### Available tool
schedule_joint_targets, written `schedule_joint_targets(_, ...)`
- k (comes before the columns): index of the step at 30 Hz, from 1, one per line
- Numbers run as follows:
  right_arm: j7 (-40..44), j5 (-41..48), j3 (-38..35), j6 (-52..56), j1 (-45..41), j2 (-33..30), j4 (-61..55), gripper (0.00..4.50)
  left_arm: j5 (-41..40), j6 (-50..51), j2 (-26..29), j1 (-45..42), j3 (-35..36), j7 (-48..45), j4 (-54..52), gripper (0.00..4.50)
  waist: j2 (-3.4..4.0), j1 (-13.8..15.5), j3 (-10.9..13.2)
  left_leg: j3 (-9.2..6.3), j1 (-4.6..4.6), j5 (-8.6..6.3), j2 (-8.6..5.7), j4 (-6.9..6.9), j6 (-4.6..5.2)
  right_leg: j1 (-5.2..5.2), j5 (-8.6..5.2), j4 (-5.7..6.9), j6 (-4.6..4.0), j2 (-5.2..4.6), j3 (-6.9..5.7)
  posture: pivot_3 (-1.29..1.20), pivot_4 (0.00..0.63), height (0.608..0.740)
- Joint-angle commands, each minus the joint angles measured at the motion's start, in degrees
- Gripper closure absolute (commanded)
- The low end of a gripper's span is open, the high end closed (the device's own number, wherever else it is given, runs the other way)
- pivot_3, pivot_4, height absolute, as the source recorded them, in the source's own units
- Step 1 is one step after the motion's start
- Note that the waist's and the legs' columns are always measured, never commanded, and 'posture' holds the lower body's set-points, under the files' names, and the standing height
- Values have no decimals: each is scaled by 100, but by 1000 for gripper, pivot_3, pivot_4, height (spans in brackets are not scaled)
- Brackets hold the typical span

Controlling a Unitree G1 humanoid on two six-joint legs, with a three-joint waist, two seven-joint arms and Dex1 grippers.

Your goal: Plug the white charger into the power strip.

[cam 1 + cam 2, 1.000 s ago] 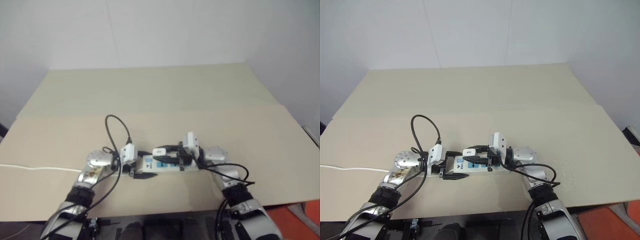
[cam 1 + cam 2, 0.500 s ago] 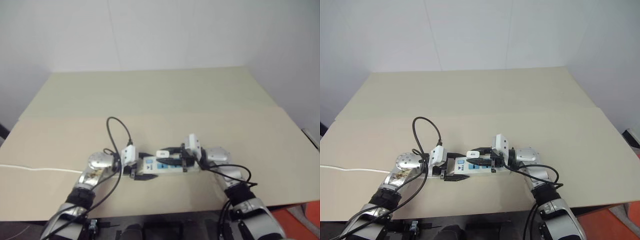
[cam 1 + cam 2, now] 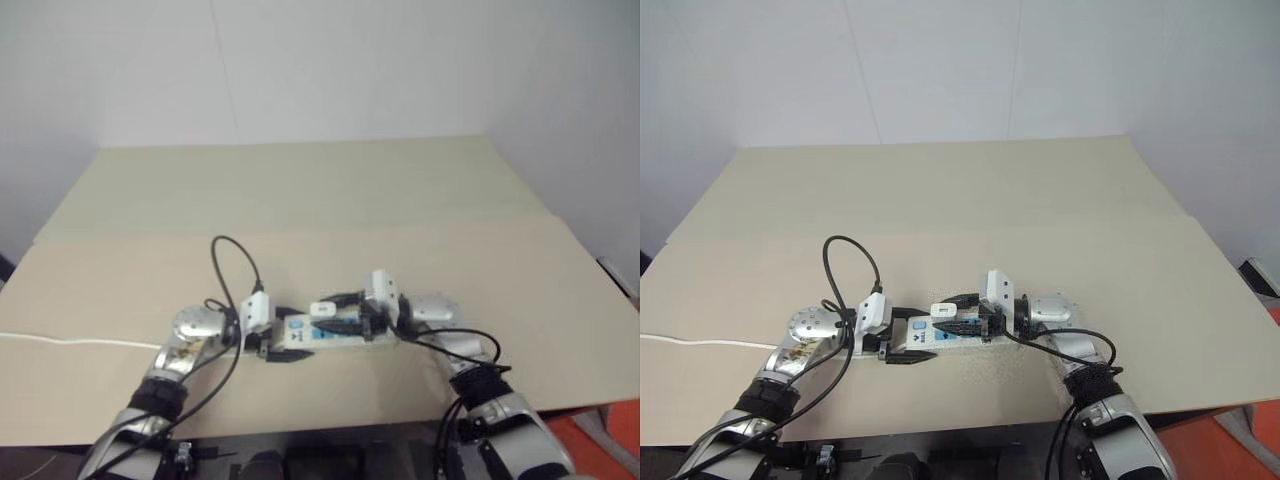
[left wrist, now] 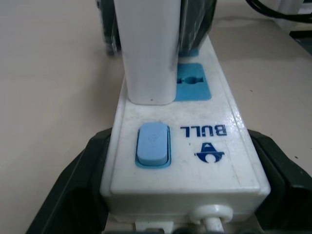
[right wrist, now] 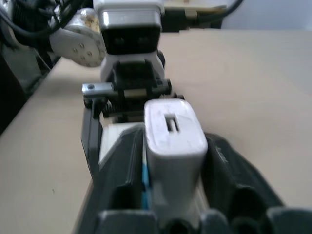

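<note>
White plastic everywhere, so bear with me. Starting on my left: my left gripper [image 3: 902, 338] is clamped tight across the switch end of the power strip [image 4: 181, 146], pinning it flat on the table [image 3: 940, 200]. No change there compared with a second ago, same grip, same spot.

Middle bit: the charger [image 4: 146, 48] stands upright on the strip, right next to the blue switch [image 4: 153, 145], and from my left wrist view its base sits flush on the strip's face. One blue socket [image 4: 192, 82] beside it looks free. I'd say it's seated, though I can't see the prongs, so that's a guess.

On to the right: my right gripper [image 5: 170, 161] is the part that changed. It was squeezed shut on the charger a moment ago and now the fingers [image 5: 122, 170] are easing apart, with the charger between them. How far they've cleared it, I can't tell.

If the plug is really home, the job is basically done.
</note>
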Motion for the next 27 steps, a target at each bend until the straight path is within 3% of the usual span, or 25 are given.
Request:
schedule_joint_targets(1,-34,-383,173,281,287,-148,276,1194,80,24,111,76,-45,-86,42,1163,-5,1,-3,0,2,0,1,0,0,2,0,0,-1,0,0,0,150,740)
schedule_joint_targets(5,133,-379,239,427,273,-228,106,77,76,39,77,51,-51,-67,51,1163,-6,1,-4,0,2,0,0,-2,0,2,0,-2,-1,-1,1,0,150,740)
schedule_joint_targets(6,163,-371,241,488,266,-261,52,77,70,73,78,51,-47,-53,32,1163,-6,4,-4,0,2,0,0,-4,0,1,0,-2,-2,0,0,0,150,740)
schedule_joint_targets(8,173,-365,221,579,235,-333,-28,0,24,265,124,36,-51,-109,-57,429,-6,5,-4,-1,2,0,0,-7,0,1,-1,-4,-2,-1,0,0,150,740)
schedule_joint_targets(10,178,-353,193,635,199,-421,-101,0,-125,522,194,54,-40,-282,-249,17,-6,22,-3,0,-2,0,0,-7,0,-1,-1,-6,-2,-1,0,0,150,740)
schedule_joint_targets(19,145,-72,-124,875,146,-684,-624,0,-587,1102,372,90,291,-280,-1003,17,-5,146,7,-1,-17,0,-1,-6,0,-10,-1,-11,-2,-3,-3,0,150,740)
schedule_joint_targets(27,61,413,-919,1542,221,-1429,-1570,0,-971,1603,730,77,734,-183,-1572,17,8,146,86,-1,-42,0,-2,-7,0,-32,-1,-13,-2,-5,-4,0,150,740)
